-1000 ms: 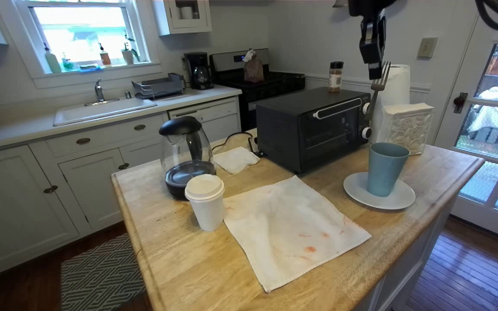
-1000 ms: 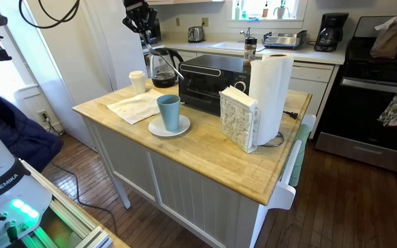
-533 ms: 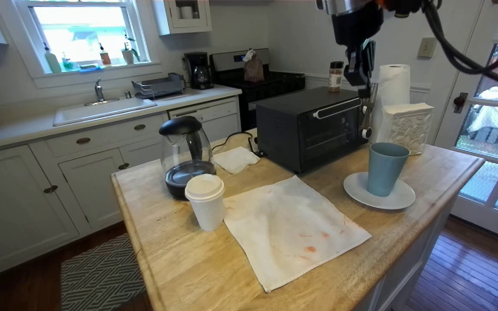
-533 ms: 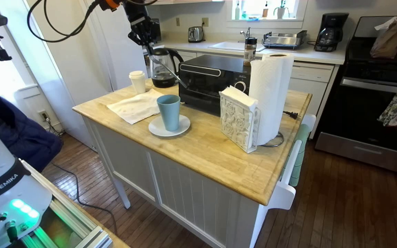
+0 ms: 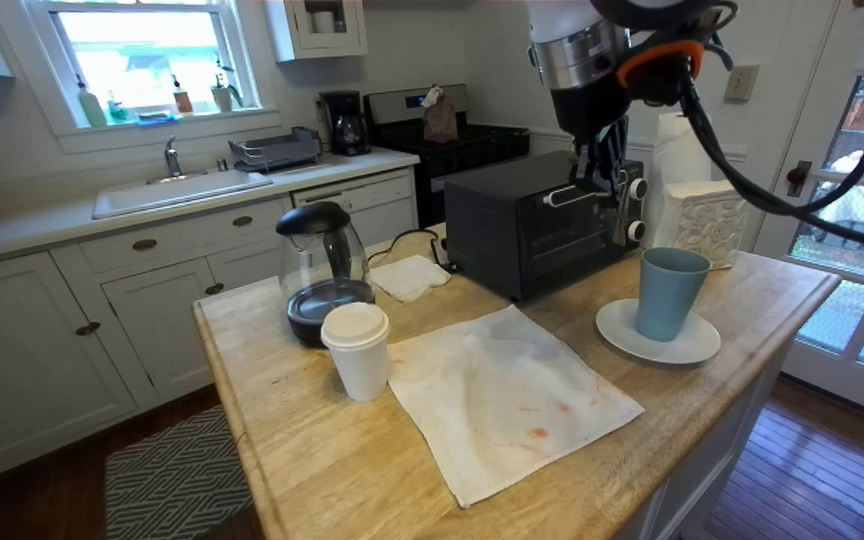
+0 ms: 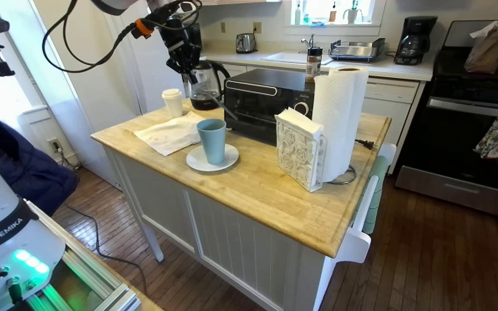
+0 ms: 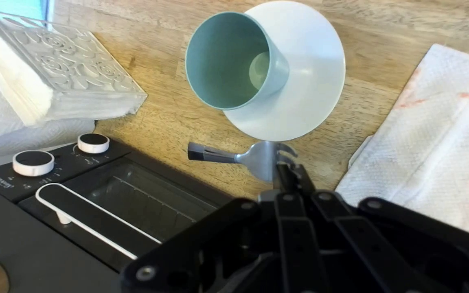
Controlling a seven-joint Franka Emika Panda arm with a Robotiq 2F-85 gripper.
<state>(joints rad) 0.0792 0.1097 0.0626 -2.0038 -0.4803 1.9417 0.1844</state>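
Note:
My gripper (image 7: 295, 174) is shut on a metal fork (image 7: 259, 160), gripping it by the tines. The fork's handle points away from the jaws, and some tines are hidden between the fingertips. In an exterior view the gripper (image 6: 192, 80) hangs above the island, with the fork (image 6: 225, 108) slanting down in front of the black toaster oven (image 6: 266, 77). Seen from the wrist, a blue-green cup (image 7: 226, 61) stands on a white plate (image 7: 320, 81) just beyond the fork. A stained white cloth (image 7: 434, 142) lies to the right of the fork there.
The wooden island (image 6: 266, 194) also bears a napkin holder (image 6: 298, 151), a paper towel roll (image 6: 339, 121), a lidded paper cup (image 5: 357, 360) and a glass kettle (image 5: 319, 277). A spice bottle (image 6: 313, 65) stands on the toaster oven.
My gripper has come down with the fork still in it, moving across in front of the toaster oven. More of the arm now shows in both exterior views. The cup, plate and cloth have stayed put.

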